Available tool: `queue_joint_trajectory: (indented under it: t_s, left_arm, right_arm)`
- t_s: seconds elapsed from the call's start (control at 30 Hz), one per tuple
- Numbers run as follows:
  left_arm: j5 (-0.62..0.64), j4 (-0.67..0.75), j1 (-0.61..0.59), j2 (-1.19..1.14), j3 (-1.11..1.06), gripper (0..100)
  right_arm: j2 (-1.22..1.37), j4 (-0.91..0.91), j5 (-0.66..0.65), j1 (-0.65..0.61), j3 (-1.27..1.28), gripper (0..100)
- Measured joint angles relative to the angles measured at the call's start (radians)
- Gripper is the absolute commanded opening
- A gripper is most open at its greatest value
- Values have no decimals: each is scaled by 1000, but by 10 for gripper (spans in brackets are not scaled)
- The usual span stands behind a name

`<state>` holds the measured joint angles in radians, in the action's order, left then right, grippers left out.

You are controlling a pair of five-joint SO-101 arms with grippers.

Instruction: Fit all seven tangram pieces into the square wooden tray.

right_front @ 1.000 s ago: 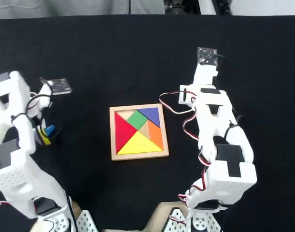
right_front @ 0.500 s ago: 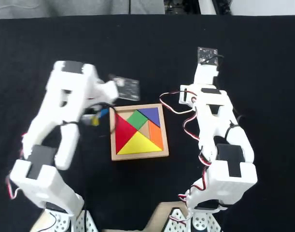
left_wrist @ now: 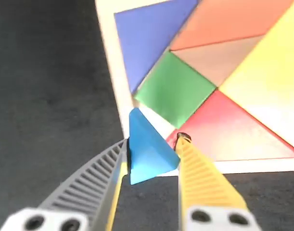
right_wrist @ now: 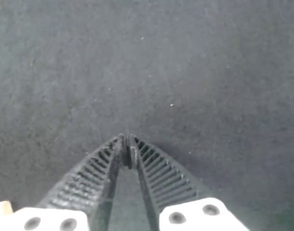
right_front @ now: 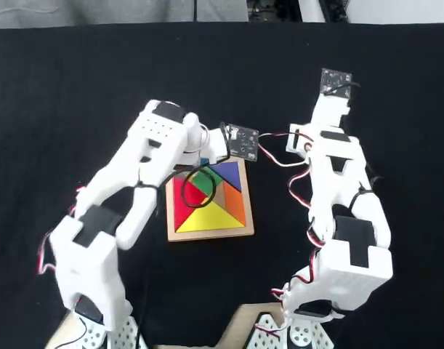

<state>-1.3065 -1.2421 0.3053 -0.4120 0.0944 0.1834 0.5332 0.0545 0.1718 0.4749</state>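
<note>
left fingers (left_wrist: pixel 199 178) pinch blue triangle (left_wrist: pixel 147 151) over tray (left_wrist: pixel 113 48) gap beside green square (left_wrist: pixel 178 91) | right fingers (right_wrist: pixel 154 171) pressed together, off tray | we'd match edges to gap, lower flat

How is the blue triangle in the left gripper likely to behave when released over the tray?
The blue triangle looks rigid: it shows crisp edges in the left gripper. Its smooth sloping faces could slip there. Held tilted by the tray's unfilled gap, it may land on edge.
</note>
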Motion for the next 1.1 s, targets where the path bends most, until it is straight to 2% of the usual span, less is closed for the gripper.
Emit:
queue_joint_trajectory:
  t_s: [0.23,0.5,0.87,1.0,1.1]
  left_arm:
    - [2,-123,0,-150,204,148]
    - [3,-235,0,-213,287,148]
    - [3,-244,-2,-238,295,157]
    - [3,-244,-3,-239,295,237]
    - [3,-244,-3,-239,295,237]
  right_arm:
    - [0,0,0,0,0,12]
    - [0,0,0,0,0,12]
    - [0,0,0,0,0,12]
    - [0,0,0,0,0,12]
    - [0,0,0,0,0,12]
